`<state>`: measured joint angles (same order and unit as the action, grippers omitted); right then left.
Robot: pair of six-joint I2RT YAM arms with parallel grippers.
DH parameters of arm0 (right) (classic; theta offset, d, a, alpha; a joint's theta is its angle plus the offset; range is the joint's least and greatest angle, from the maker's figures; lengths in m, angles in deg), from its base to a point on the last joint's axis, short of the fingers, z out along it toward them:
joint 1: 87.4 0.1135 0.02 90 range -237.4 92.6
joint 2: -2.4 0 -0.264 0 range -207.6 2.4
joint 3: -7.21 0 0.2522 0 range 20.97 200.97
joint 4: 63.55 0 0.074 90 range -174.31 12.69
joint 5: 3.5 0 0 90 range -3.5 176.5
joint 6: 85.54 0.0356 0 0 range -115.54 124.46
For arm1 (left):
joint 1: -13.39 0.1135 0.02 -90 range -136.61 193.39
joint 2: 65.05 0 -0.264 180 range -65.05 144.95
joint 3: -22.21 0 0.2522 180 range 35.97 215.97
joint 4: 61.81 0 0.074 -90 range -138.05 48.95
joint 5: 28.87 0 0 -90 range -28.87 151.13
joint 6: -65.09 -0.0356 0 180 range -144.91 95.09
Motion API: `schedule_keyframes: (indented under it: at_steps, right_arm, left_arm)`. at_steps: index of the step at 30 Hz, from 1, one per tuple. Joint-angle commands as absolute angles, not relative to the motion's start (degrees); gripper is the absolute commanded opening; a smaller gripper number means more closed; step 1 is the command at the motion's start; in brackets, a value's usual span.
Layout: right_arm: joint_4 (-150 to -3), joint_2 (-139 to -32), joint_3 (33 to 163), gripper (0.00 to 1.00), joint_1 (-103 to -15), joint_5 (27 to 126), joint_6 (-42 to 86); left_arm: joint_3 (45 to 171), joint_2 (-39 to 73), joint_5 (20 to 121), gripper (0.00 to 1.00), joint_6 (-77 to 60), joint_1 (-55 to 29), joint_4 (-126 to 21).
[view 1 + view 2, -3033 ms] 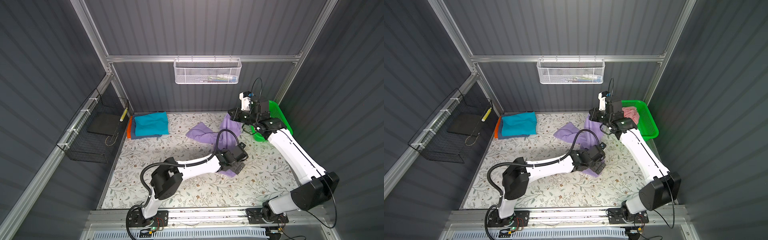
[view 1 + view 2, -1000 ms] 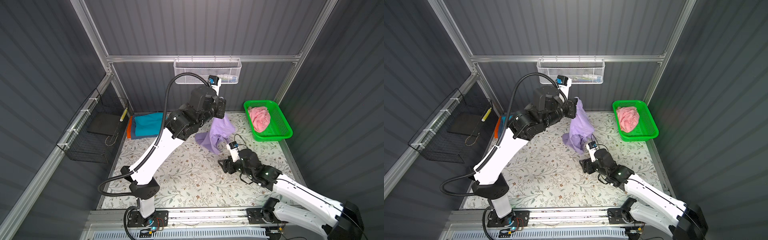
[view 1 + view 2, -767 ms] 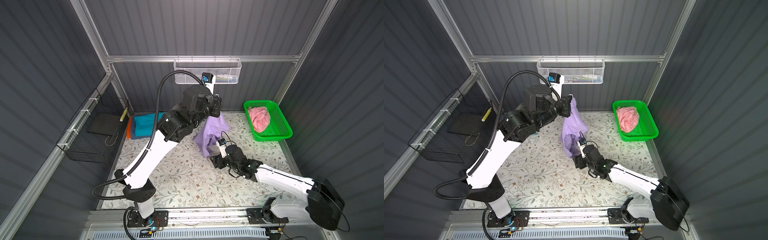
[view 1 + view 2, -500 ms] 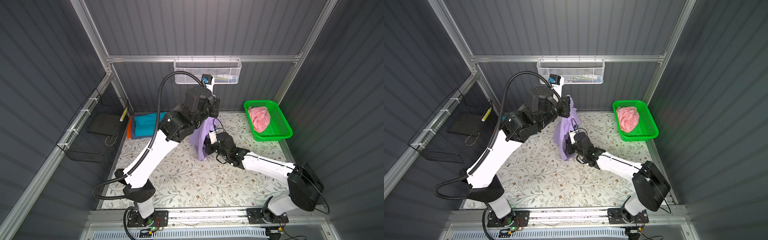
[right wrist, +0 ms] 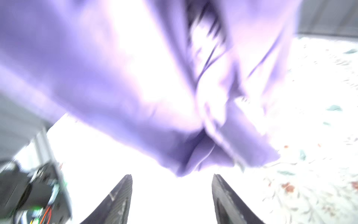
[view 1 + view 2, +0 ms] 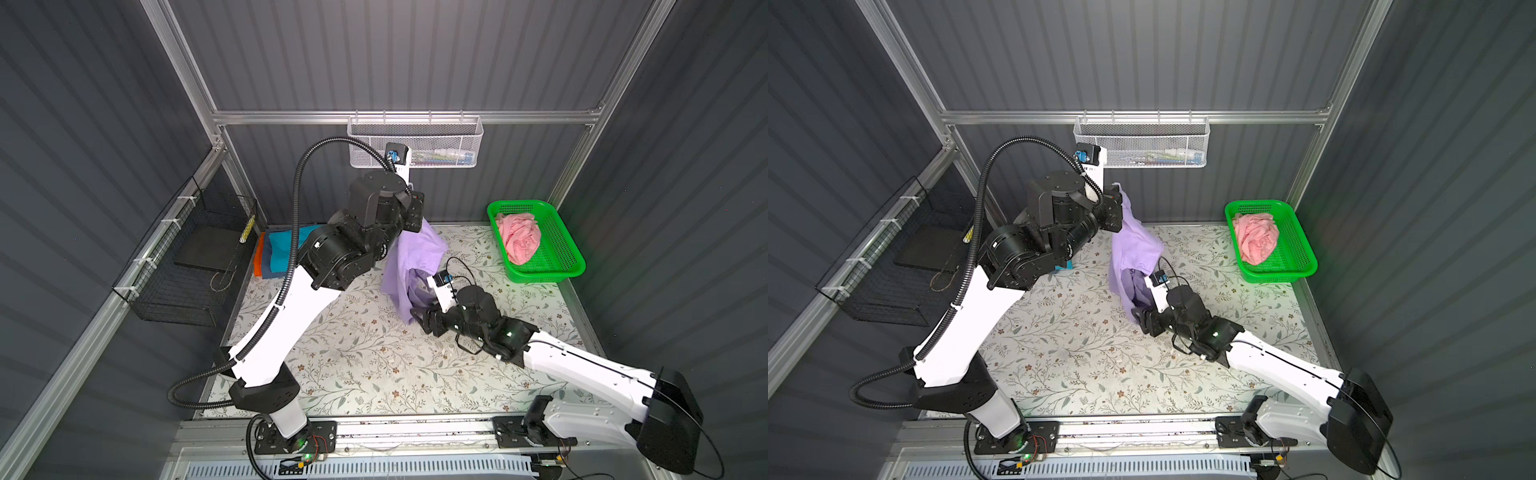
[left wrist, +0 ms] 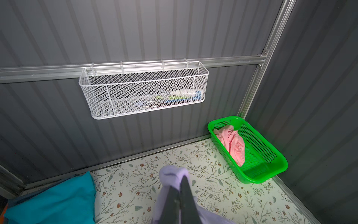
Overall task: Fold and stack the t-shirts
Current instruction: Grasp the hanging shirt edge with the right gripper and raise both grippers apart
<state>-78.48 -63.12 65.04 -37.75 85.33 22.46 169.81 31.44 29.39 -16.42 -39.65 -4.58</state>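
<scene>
Left gripper point(image 7: 180, 181) pinched tight on a bunch of the lavender shirt point(image 7: 170, 172), held high. In both top views the shirt point(image 6: 411, 257) point(image 6: 1133, 249) hangs off that gripper point(image 6: 419, 216) just past table centre toward 12 o'clock, hem down near the cloth.

Right gripper point(image 5: 172, 180) jaws spread, nothing between them. The shirt hem point(image 5: 193, 151) is just ahead of the tips; view blurred, contact unclear. From above it point(image 6: 419, 318) sits low at the hem, arm coming in from 5 o'clock.

Containers:
- green basket point(image 6: 561, 253) at 2 o'clock, crumpled pink shirt point(image 6: 519, 241) inside, also seen from the left wrist point(image 7: 232, 143)
- white wire basket point(image 7: 143, 93) on the back rail at 12 o'clock, a few tubes or bottles point(image 7: 186, 94), too small to name
- black wire basket point(image 6: 187, 266) on the wall at 9 o'clock, dark flat item point(image 6: 203, 249) inside

Folded teal shirt point(image 6: 282, 249) tops the stack at 10 o'clock, orange edge point(image 6: 258, 259) showing beneath.

Table cover point(image 6: 353, 353) pale floral print. Grey ribbed walls, aluminium frame.

Versus earlier: three seconds back the lavender shirt lay only partly on the table, the right gripper holding one part up and the left open low over it; now it hangs from the left. Half a second back the right gripper was further in against the hanging cloth; now drawn back toward 5 o'clock.
</scene>
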Motion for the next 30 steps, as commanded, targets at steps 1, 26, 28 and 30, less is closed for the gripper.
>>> schedule_keyframes:
  at_steps: [1, 26, 28, 30]
  right_arm:
    - [-81.39, -62.02, 64.48, 0.67, -34.61, 87.07, 22.86]
    - [-79.55, -71.26, 70.15, 0.0, -50.7, 85.32, 20.02]
    - [-83.63, -72.91, 76.43, 0.0, -57.26, 85.2, 19.22]
    - [-89.58, -77.7, 87.26, 0.0, -62.46, 87.42, 17.97]
  left_arm:
    - [170.27, 29.74, 28.0, 0.0, -18.04, -39.27, -7.7]
    - [164.17, 28.38, 21.27, 0.0, -21.35, -35.37, -10.78]
    - [164.13, 29.52, 24.15, 0.0, -19.84, -32.43, -10.44]
    - [164.73, 31.45, 27.72, 0.0, -17.88, -28.01, -9.94]
